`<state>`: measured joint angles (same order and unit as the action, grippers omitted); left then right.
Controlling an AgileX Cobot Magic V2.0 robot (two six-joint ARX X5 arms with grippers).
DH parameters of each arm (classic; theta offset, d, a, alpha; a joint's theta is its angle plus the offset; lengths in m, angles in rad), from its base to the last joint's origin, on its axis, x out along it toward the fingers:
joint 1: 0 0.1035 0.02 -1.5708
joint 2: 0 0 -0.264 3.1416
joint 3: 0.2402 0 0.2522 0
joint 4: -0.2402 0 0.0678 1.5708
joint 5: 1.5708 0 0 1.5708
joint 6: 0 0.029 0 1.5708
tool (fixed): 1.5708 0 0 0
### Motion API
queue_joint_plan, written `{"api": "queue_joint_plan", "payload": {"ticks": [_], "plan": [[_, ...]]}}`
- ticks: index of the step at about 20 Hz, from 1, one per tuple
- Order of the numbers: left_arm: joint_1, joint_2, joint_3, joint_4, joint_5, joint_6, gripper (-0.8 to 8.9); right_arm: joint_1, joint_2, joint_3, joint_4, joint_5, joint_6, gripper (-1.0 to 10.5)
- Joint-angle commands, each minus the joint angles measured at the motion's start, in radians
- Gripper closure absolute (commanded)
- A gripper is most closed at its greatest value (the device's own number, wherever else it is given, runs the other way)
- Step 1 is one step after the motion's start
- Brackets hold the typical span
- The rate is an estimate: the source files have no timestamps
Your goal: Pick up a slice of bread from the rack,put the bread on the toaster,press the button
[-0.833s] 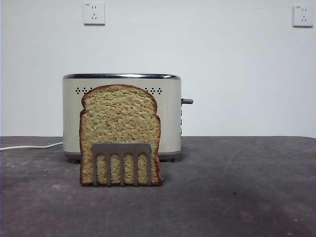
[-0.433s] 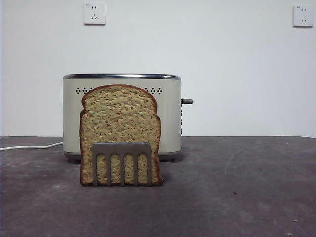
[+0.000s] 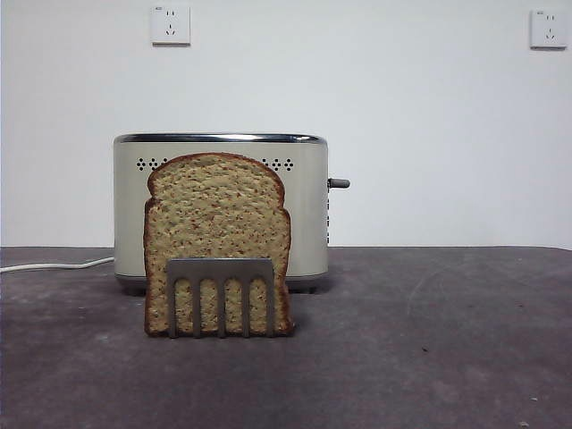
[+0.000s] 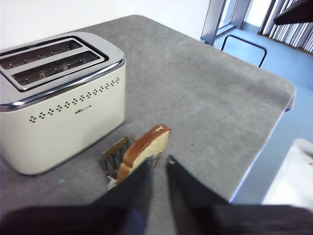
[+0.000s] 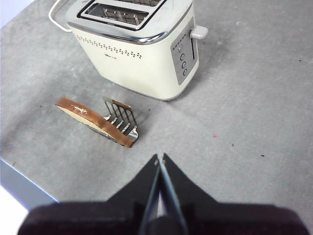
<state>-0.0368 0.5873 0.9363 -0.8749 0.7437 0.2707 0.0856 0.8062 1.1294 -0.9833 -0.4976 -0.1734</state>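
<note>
The slice of bread (image 3: pixel 217 223) stands upright in the low grey rack (image 3: pixel 220 270), right in front of the cream toaster (image 3: pixel 308 206). The button (image 3: pixel 339 183) sticks out of the toaster's right end. No gripper shows in the front view. In the left wrist view my left gripper (image 4: pixel 158 162) hangs high over the table, well away from the bread (image 4: pixel 145 148) and rack (image 4: pixel 115 152), its jaws a narrow gap apart and empty. My right gripper (image 5: pixel 160 157) hangs high over the table, shut and empty, well away from the bread (image 5: pixel 93 120), toaster (image 5: pixel 142 54) and button (image 5: pixel 199 32).
A white power cord (image 3: pixel 54 264) runs off to the left from behind the toaster. Two wall sockets (image 3: pixel 170 25) sit high on the white wall. The table edge (image 4: pixel 274 112) drops to the floor beyond the left gripper, and another edge (image 5: pixel 24 188) lies near the rack.
</note>
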Motion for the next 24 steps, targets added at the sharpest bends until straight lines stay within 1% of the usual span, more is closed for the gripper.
{"api": "queue_joint_plan", "payload": {"ticks": [1,3,6,10,12,14,17,19,22,24], "plan": [[-0.048,0.024,0.015,0.038,-0.039,0.039,2.97,0.003,-0.001,0.000,0.002,-0.002,-0.011,9.6],[-0.105,0.066,0.043,0.036,-0.045,0.103,3.01,0.003,-0.001,0.000,0.002,-0.002,-0.011,9.6],[-0.212,0.166,0.096,0.031,-0.122,0.177,3.01,0.003,0.001,0.000,0.002,-0.002,-0.011,9.6],[-0.376,0.345,0.187,0.011,-0.285,0.290,3.02,0.003,0.006,0.000,0.002,-0.002,-0.011,9.6],[-0.439,0.424,0.218,0.021,-0.350,0.353,3.02,0.003,0.007,0.000,0.002,-0.002,-0.011,9.6],[-0.493,0.511,0.246,0.023,-0.422,0.396,3.02,0.003,0.007,0.000,0.002,-0.002,-0.011,9.6],[-0.550,0.628,0.263,0.044,-0.485,0.443,3.02,0.003,0.007,0.000,0.002,-0.002,-0.011,9.6],[-0.575,0.696,0.263,0.060,-0.494,0.464,3.02,0.003,0.007,0.000,0.002,-0.002,-0.011,9.6],[-0.604,0.791,0.263,0.092,-0.541,0.485,3.02,0.003,0.009,0.000,0.002,-0.002,-0.011,9.6],[-0.607,0.836,0.263,0.109,-0.542,0.493,3.12,0.003,0.009,0.000,0.002,-0.002,-0.011,9.6]]}}
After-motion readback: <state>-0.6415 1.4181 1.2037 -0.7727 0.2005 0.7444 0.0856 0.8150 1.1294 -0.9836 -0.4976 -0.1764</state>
